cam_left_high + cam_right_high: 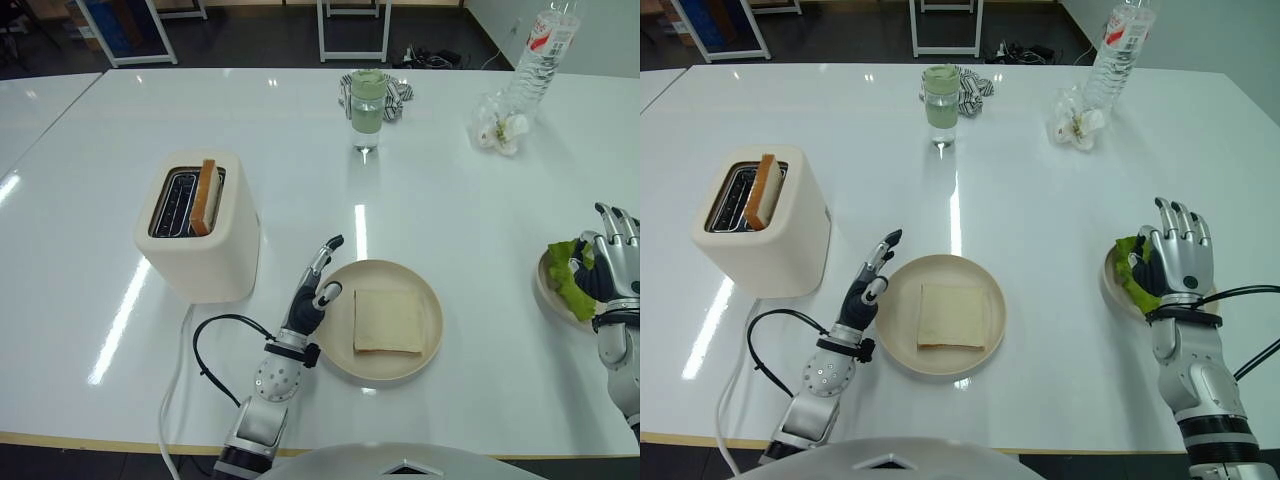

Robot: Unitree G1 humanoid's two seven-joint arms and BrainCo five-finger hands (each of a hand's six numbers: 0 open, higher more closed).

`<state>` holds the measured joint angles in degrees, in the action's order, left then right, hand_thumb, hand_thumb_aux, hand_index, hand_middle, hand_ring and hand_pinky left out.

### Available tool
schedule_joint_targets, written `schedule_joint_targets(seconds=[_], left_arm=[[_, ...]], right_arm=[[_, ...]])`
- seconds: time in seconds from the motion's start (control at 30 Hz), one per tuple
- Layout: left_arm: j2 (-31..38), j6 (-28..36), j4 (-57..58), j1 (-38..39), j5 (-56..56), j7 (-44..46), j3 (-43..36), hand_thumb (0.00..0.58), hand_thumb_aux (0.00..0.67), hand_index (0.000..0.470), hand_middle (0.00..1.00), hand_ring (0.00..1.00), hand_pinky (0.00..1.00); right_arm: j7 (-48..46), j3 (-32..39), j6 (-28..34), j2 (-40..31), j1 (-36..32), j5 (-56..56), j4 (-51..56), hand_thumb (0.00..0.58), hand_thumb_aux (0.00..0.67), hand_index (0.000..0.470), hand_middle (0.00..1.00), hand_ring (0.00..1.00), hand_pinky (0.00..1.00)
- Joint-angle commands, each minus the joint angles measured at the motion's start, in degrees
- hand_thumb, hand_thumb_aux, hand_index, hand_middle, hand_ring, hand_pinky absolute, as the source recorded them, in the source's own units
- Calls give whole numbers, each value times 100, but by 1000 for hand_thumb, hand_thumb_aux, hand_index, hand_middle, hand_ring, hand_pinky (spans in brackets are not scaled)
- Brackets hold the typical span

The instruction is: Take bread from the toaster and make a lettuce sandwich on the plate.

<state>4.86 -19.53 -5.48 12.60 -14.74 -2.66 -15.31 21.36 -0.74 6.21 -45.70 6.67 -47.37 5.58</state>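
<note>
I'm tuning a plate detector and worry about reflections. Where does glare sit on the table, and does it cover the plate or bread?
Left eye view: a bright streak on the table ends just behind the plate, another lies front-left of the toaster; the bread is glare-free. Right eye view: the same two streaks, again clear of plate and bread.

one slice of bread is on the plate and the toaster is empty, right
Not quite. The toaster is not empty: a slice of bread stands in one slot, as the left eye view shows. The other slice does lie on the plate.
</note>
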Motion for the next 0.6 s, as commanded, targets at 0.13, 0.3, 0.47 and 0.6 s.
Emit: schedule_joint_targets(seconds=[0.13, 0.3, 0.47, 0.6], left_arm=[[-23, -9, 113, 7, -82, 9, -41, 0, 0, 0, 0, 0, 0], [-22, -15, 115, 25, -89, 17, -34, 0, 0, 0, 0, 0, 0], [5, -3, 89, 33, -73, 69, -20, 0, 0, 0, 0, 0, 0], [14, 1, 61, 59, -72, 102, -10, 0, 0, 0, 0, 0, 0]], right_arm=[[44, 154, -224, -102, -301, 46, 1366, 230, 150, 105, 0, 0, 0], [285, 459, -574, -23, -829, 66, 2601, 304, 208, 146, 0, 0, 0], [515, 771, -802, 82, -1336, 73, 3529, 405, 302, 212, 0, 0, 0], [647, 1000, -952, 122, -1750, 99, 4158, 438, 339, 238, 0, 0, 0]])
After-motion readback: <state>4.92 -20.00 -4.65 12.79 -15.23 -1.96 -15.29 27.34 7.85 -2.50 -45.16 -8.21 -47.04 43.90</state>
